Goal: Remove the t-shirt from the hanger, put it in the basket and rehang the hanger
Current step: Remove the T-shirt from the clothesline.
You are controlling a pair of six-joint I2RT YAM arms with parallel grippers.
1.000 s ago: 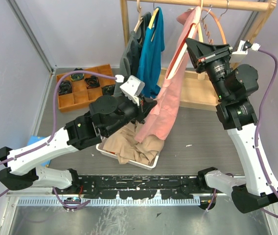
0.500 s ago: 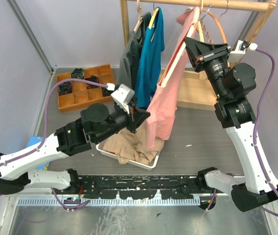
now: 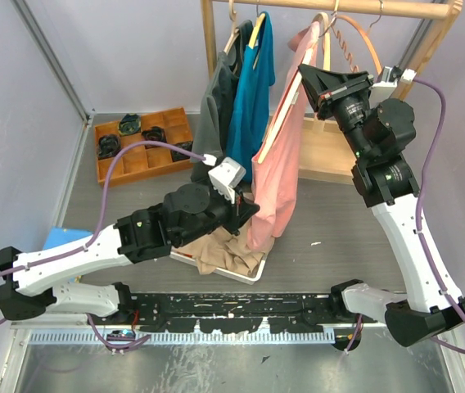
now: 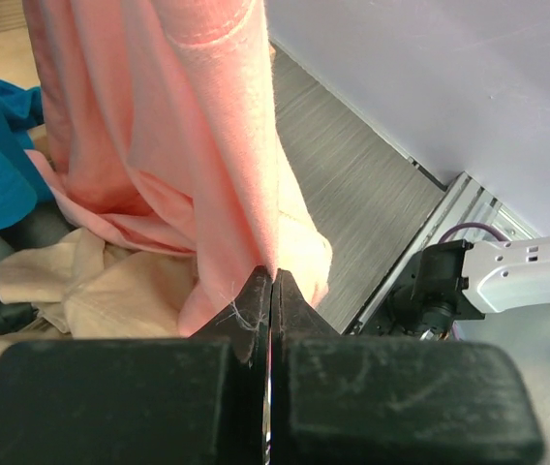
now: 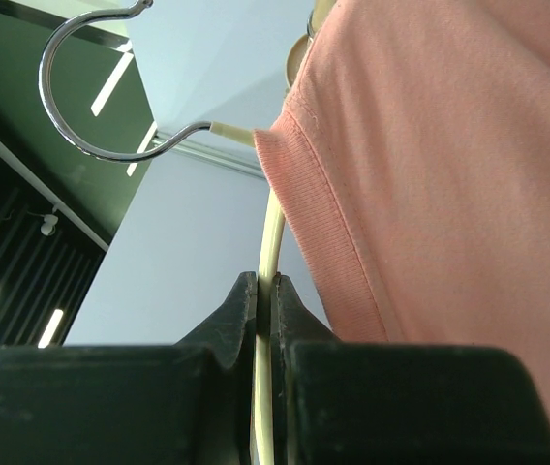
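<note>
A pink t-shirt (image 3: pixel 275 176) hangs from a cream hanger (image 3: pixel 326 45) held off the wooden rail (image 3: pixel 355 8). Only its collar end still sits on the hanger; the rest drapes down toward the bin. My right gripper (image 3: pixel 304 75) is shut on the hanger's cream arm (image 5: pixel 269 262), beside the shirt's ribbed collar (image 5: pixel 304 203). The hanger's metal hook (image 5: pixel 91 87) shows above. My left gripper (image 3: pixel 253 210) is shut on a fold of the pink shirt (image 4: pixel 246 174) near its lower edge, above the beige cloth.
A white bin (image 3: pixel 241 274) with beige clothes (image 3: pixel 220 246) sits below the shirt. Teal (image 3: pixel 253 82) and dark grey (image 3: pixel 216 94) garments hang at left on the rail. A wooden tray (image 3: pixel 110 164) with dark items is at back left. The rack's wooden base (image 3: pixel 327 151) lies behind.
My left gripper swung left and back again with the shirt's lower part; the shirt now hangs straighter. My right gripper and the hanger shifted slightly left.
</note>
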